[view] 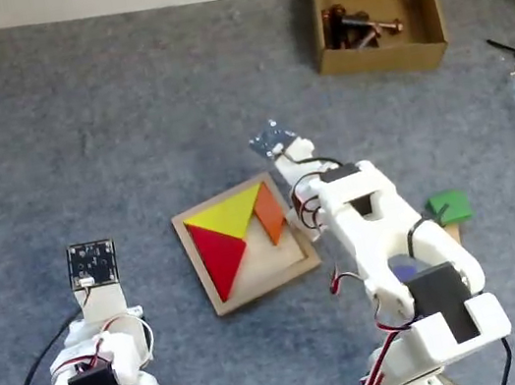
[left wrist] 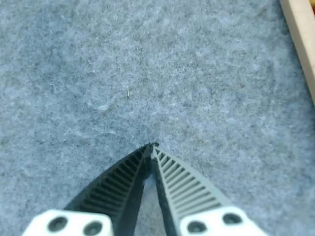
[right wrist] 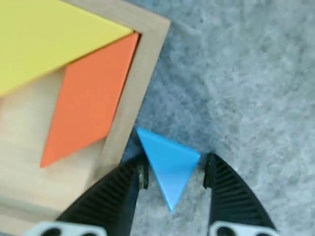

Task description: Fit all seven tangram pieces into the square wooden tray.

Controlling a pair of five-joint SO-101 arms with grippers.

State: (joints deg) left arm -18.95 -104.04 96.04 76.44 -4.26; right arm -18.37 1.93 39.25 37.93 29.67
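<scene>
Quick rundown for you. Your right gripper (right wrist: 174,169) is hanging low over the grey carpet (view: 74,115), fingers spread apart. They're straddling a small blue triangle piece (right wrist: 170,162) lying flat on the carpet, with a sliver of gap on each side, so they aren't pinching it. That blue triangle is sitting just outside the square wooden tray (view: 272,287), 1 point almost touching the tray's rim near the corner where the orange parallelogram piece (view: 271,215) is lying.

From the high view, 3 pieces are sitting inside the tray. The large yellow triangle (view: 229,212) is running along the far edge, and the large red triangle (view: 219,254) is tucked under it toward your left arm. The orange parallelogram is lying against the side nearest your right arm (view: 373,222). The rest of the tray floor is showing bare wood.

A green piece (view: 448,207) is sitting on the carpet just beside the right arm, well apart from the tray.

Your left gripper (left wrist: 152,145) is hovering over plain carpet with its fingers pressed together, holding nothing, with the tray off to its side.

A brown cardboard box (view: 375,12) is sitting at the far edge.
</scene>
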